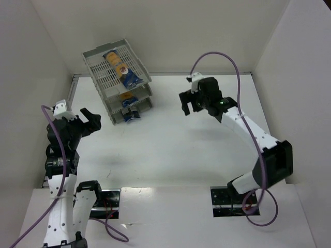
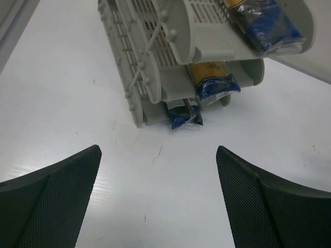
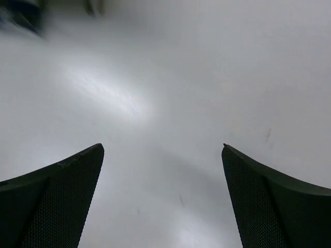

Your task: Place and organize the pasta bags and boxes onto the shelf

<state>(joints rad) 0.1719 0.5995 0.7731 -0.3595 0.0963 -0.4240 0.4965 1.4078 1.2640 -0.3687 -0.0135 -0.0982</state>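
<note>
The light grey three-tier shelf [image 1: 102, 71] stands at the back left of the table. One blue and yellow pasta packet [image 1: 121, 68] lies along its top tray, a second [image 1: 126, 97] shows on the middle tray, and a third [image 1: 130, 114] pokes out of the bottom tray. The left wrist view faces the shelf [image 2: 139, 77] end-on, with the three blue packet ends [image 2: 269, 28], [image 2: 216, 85], [image 2: 183, 118] stacked by tier. My left gripper [image 1: 89, 120] hangs open to the left of the shelf, empty. My right gripper [image 1: 189, 102] is open to the right of the shelf, nothing between its fingers.
White walls close in the table on the left, back and right. The right wrist view shows only bare table surface [image 3: 165, 103], with a dark blue blur at its top left corner. Purple cables loop off both arms.
</note>
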